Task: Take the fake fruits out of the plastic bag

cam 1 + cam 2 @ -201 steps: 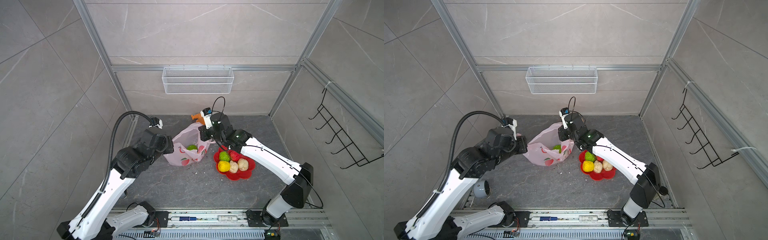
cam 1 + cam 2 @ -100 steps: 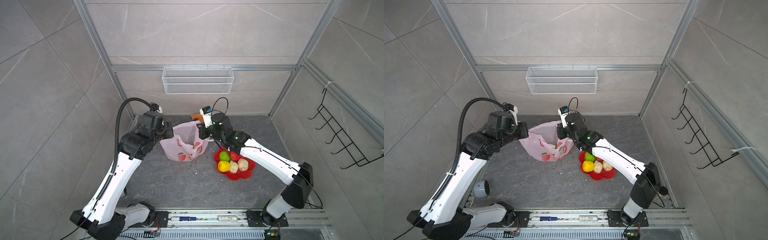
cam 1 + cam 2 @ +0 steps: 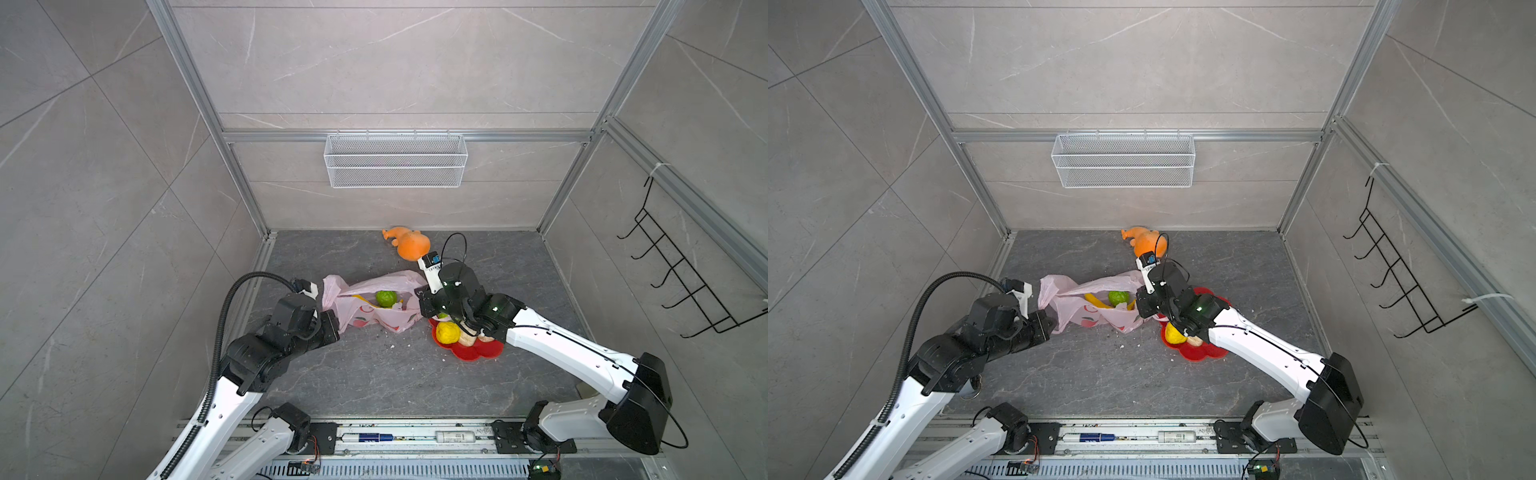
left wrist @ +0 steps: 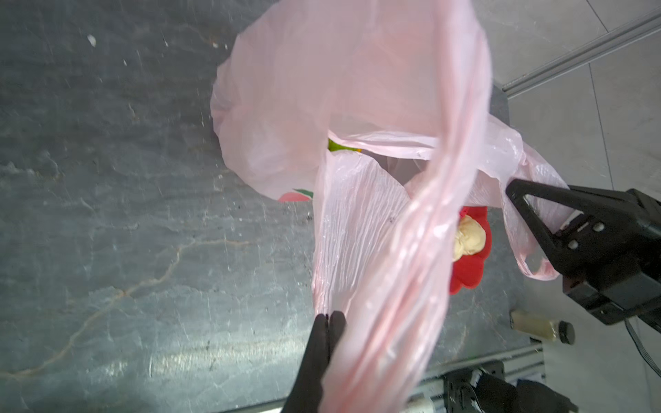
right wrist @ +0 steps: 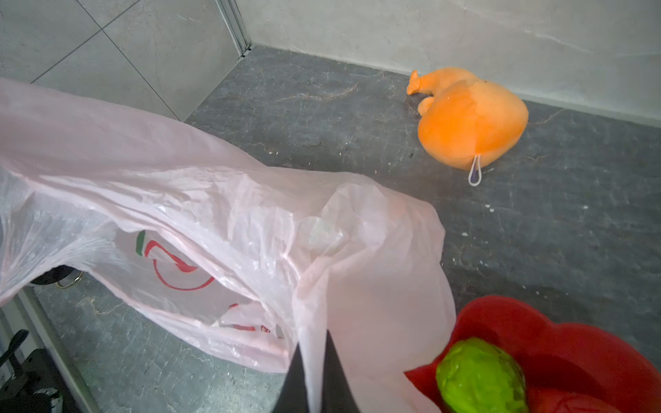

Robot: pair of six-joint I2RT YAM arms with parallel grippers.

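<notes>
The left hand and the right hand are each pinched shut on thin film at opposite sides of the plastic bag, which sags on the table between them, seemingly to spread its mouth and bare the green fruit and banana inside.

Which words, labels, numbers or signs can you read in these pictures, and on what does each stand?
No text reads clearly.
The plastic bag: red and green printed emblem, no legible letters.
White wrist-camera mount: dark print, too small.
Blue pen at the front edge: label too small.
</notes>
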